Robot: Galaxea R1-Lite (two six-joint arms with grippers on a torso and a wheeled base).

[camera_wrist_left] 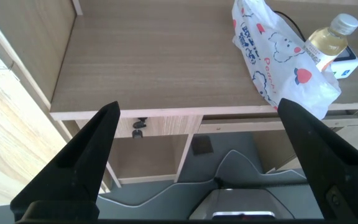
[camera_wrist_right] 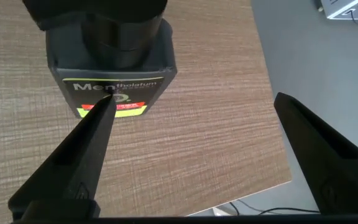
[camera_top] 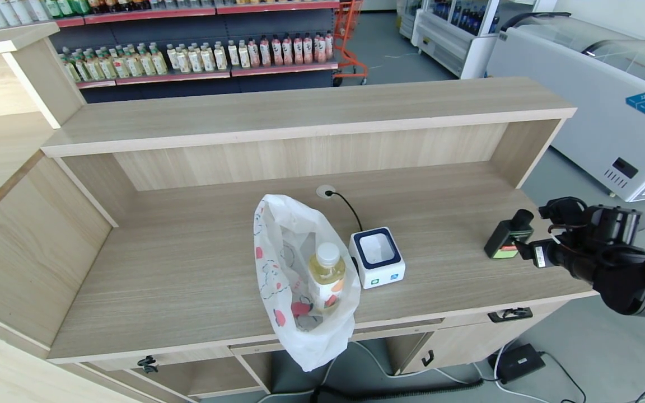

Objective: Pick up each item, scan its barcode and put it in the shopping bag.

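One drink bottle (camera_top: 327, 274) already sits in the shopping bag (camera_top: 277, 263). The dark container (camera_wrist_right: 110, 68) waits just ahead of the right gripper (camera_wrist_right: 191, 106), jaws released, apparently yet to be scanned. The left gripper (camera_wrist_left: 197, 109) is spread too.

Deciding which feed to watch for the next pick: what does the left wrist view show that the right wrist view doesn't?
Left wrist only: the shopping bag holding a drink bottle, the barcode scanner beside it, and the open left end effector. Right wrist only: a dark, black-capped container standing upright, and the open right end effector close to it. Both: the wooden counter.
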